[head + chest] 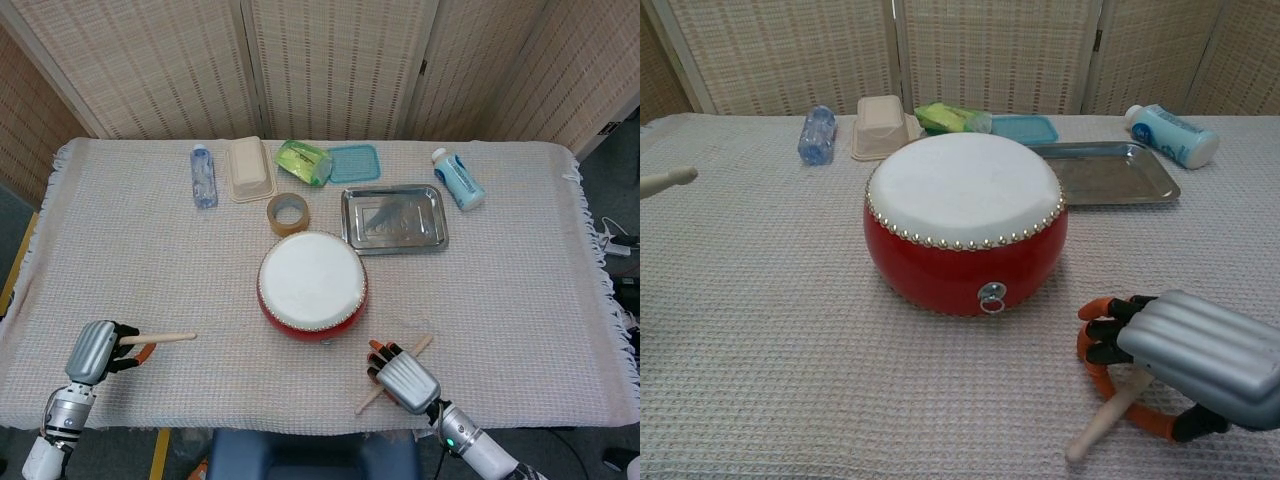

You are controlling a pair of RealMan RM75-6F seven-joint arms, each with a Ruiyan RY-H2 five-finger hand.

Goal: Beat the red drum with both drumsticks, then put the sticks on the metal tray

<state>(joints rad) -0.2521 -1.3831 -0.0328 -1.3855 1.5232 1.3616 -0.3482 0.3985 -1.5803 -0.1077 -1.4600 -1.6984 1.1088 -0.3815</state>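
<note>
A big folding screen (330, 60) made of pale woven reed stood behind the table, up at twelve o'clock. Its panels were set in light wooden frames, and a small dark hinge showed on one frame. At ten o'clock another woven panel (30, 110) looked browner. The table (520, 300) was covered all over with a bumpy cream cloth (like a waffle), and a fringe hung off its side at three o'clock. Gray floor (610, 190) showed past that side, with some cables lying on it. A yellow stripe (18, 265) ran along the floor at nine o'clock. A dark blue seat (290, 455) sat at six o'clock. The light was soft and even.
</note>
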